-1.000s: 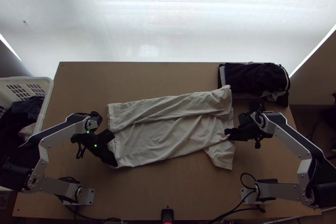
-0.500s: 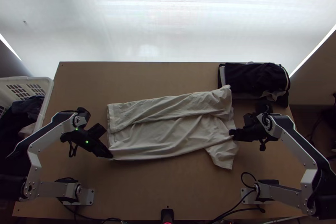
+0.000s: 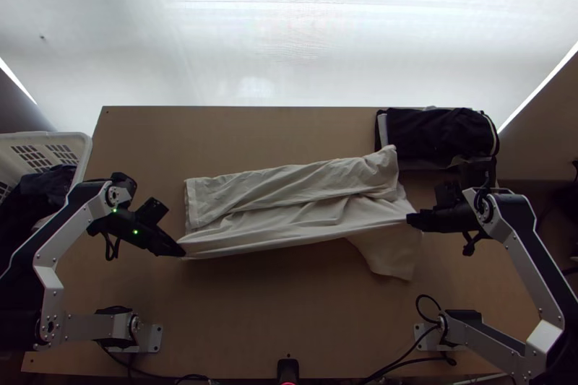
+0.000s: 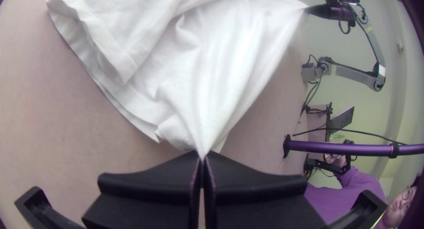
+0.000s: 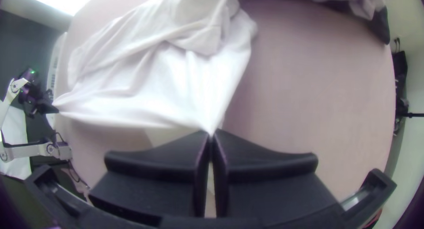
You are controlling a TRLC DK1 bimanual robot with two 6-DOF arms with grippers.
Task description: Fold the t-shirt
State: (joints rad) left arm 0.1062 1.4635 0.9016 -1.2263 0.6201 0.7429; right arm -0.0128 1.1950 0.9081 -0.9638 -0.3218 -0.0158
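The pale t-shirt [image 3: 289, 197] is lying across the middle of the table [image 3: 289, 334], its long axis running from the left edge towards the right edge and slanting a little, so that its right end is sitting farther from the near edge than its left end. A wrinkled band is lying folded over along the side facing the far edge, and a flap [image 3: 391, 258] at the right end is pointing towards the table's near edge. Which end is the collar, I cannot tell.

The t-shirt is stretching between the two grippers, its near side making a taut line from one set of fingertips to the other. At its left end, the left gripper [image 3: 182, 253] is pinching the near corner, its fingers [image 4: 145, 180] pressing together on a gathered point of cloth. At the other end, the right gripper [image 3: 409, 219] is gripping the near side just above the flap, its fingers [image 5: 154, 156] closing tightly on a narrow peak of fabric.

Dark folded clothes [image 3: 433, 132] are resting near the far right corner, and a white basket [image 3: 81, 157] is standing by the left edge, holding more dark clothing [image 3: 43, 193]
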